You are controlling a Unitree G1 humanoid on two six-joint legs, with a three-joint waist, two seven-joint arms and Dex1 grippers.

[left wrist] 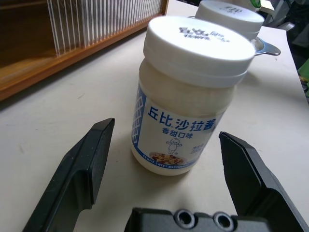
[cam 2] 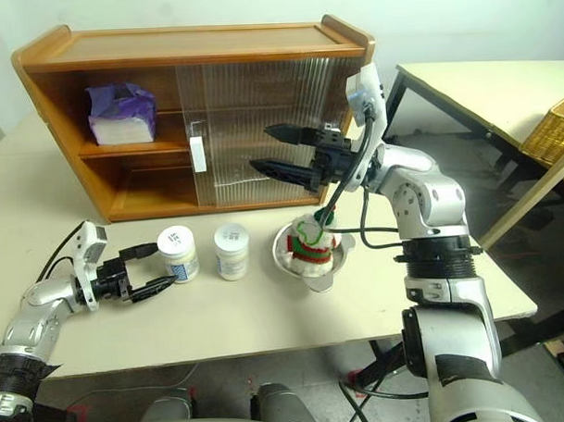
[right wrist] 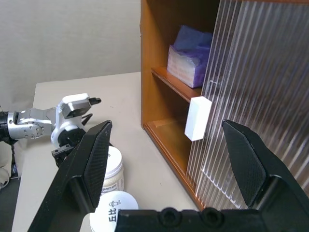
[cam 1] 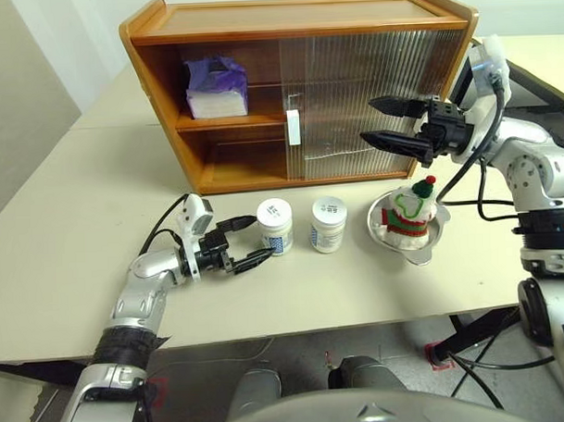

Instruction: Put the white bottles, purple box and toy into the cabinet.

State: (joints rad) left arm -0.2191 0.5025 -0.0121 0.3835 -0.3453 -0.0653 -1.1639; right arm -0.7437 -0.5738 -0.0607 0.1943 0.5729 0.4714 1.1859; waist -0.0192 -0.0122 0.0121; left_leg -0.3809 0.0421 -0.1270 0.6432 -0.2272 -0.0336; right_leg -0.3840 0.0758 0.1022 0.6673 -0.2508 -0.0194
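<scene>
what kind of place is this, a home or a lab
Probably a lab or test room, not a home: plain cream tables pushed together, bare walls, and a small wooden cabinet set on a tabletop with bottles and a toy laid out in front of it.

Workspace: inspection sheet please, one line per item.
Surface: pale table, bare in front.
Job's things: purple box on upper shelf of cabinet; two white bottles upright on the table, side by side; toy in a metal bowl.
Clutter: nothing seen.
Grippers: left gripper open, low at the left bottle, not touching; right gripper open, raised before the cabinet's ribbed door, holding nothing.
Cables: black leads along both arms.
Surroundings: second table and wicker basket on the right.
</scene>
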